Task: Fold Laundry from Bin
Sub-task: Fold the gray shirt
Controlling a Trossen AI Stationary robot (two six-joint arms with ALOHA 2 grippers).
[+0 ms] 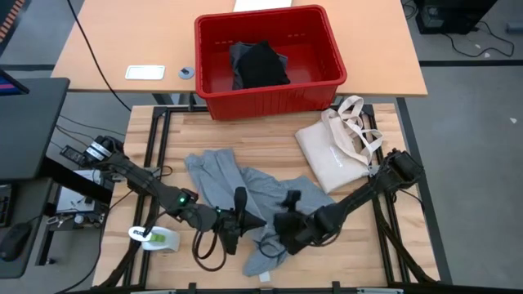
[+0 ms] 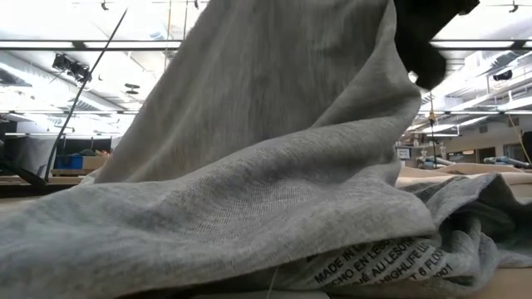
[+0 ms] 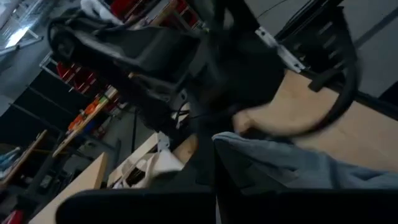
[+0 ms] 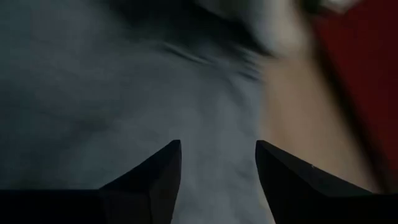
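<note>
Two risks face you: the left gripper (image 1: 239, 198), clamped on the grey T-shirt (image 1: 214, 175), may bunch it if the right gripper (image 1: 291, 201), fingers apart, closes on several layers.

My count: one red bin (image 1: 327, 51) holding one black garment (image 1: 261, 65) and one dark grey one; one grey T-shirt (image 1: 221, 175) spread on desk (image 1: 163, 147); one cream tote bag (image 1: 331, 155); my two arms, one gripper each.
</note>
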